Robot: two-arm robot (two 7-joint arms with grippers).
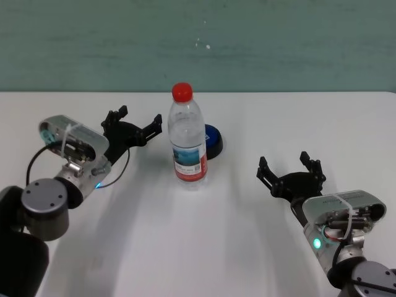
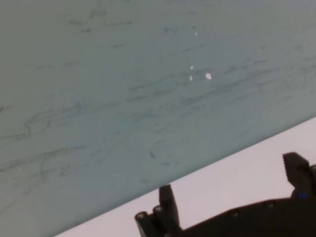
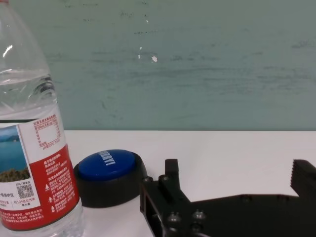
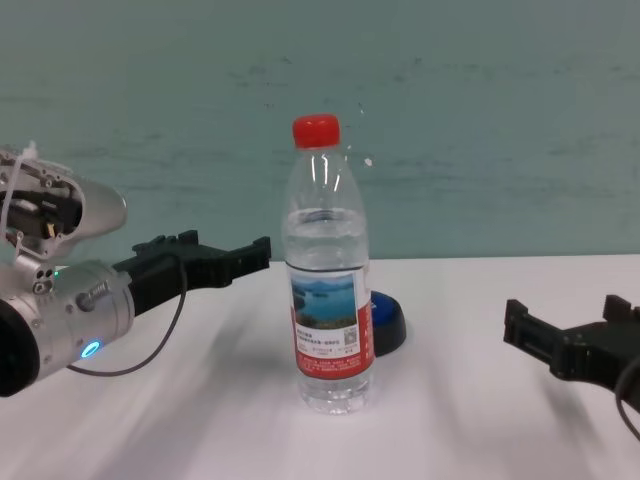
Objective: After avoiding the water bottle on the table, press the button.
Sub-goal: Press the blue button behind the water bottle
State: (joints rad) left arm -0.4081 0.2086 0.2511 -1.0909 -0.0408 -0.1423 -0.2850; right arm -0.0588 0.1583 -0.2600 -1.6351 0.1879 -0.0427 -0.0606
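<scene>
The water bottle (image 1: pixel 187 139) stands upright mid-table, clear with a red cap and a lake label. The blue button (image 1: pixel 215 141) sits just behind it to the right, partly hidden by the bottle. My left gripper (image 1: pixel 137 121) is open and empty, held above the table left of the bottle, at about its shoulder height in the chest view (image 4: pixel 215 262). My right gripper (image 1: pixel 284 166) is open and empty, right of and nearer than the bottle. In the right wrist view the button (image 3: pixel 106 170) and the bottle (image 3: pixel 34 148) lie to the left of the open fingers (image 3: pixel 171 173).
The white table (image 1: pixel 185 247) reaches back to a teal wall (image 1: pixel 278 43). The left wrist view shows that wall, the table's far edge and my left gripper (image 2: pixel 232 190).
</scene>
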